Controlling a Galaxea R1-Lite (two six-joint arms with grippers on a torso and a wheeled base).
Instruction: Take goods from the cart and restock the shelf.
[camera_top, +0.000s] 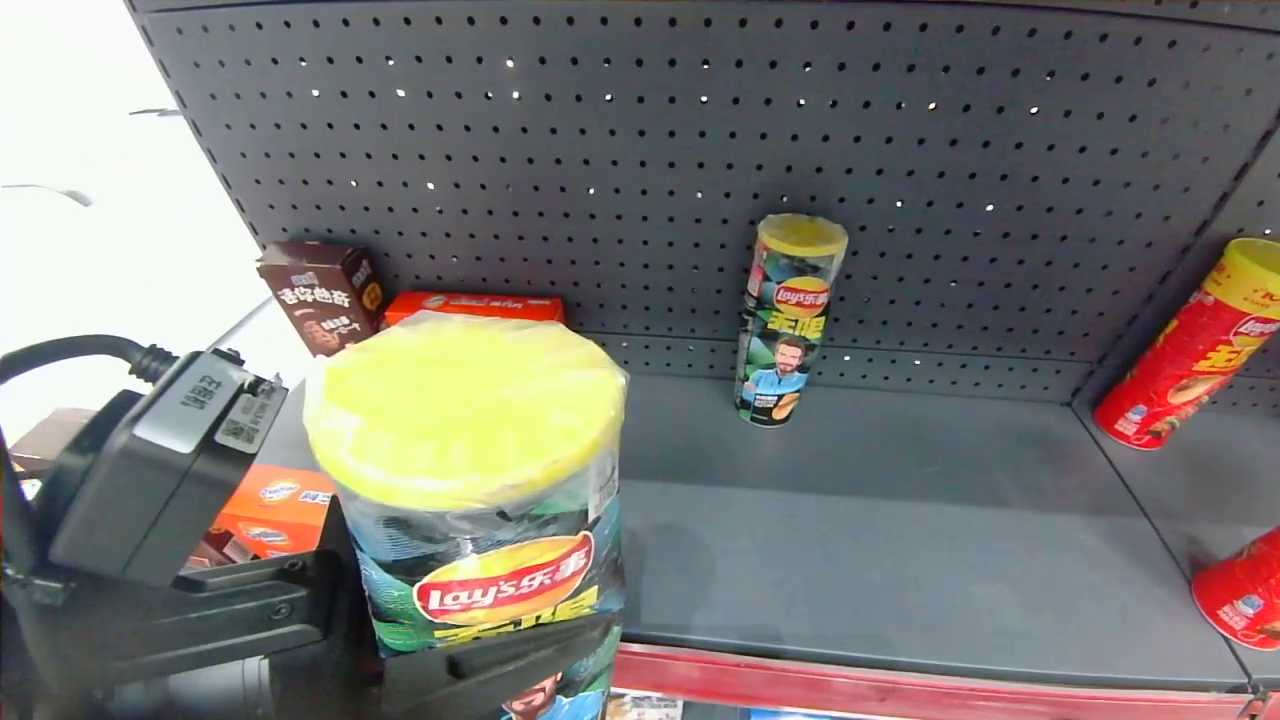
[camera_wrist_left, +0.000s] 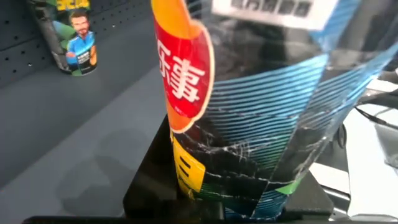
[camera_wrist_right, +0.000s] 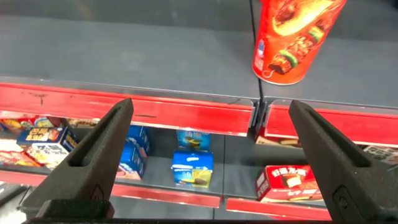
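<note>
— Grey pegboard shelf (camera_top: 900, 560): where is the chip can (camera_top: 480, 480)?
— Upright, yellow-lidded, at the shelf's front edge, clamped in the left claw (camera_top: 400, 650). A matching can (camera_top: 790, 320) stands at the back. Farther right, the right claw (camera_wrist_right: 211, 109) gapes wide, empty, near a red can (camera_wrist_right: 292, 37).

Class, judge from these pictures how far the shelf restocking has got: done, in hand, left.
Done: one green chip can stands at the back of the shelf. In hand: the left gripper is shut on a second green can, in front of the shelf. Left: setting it down; the right gripper is open and empty.
</note>
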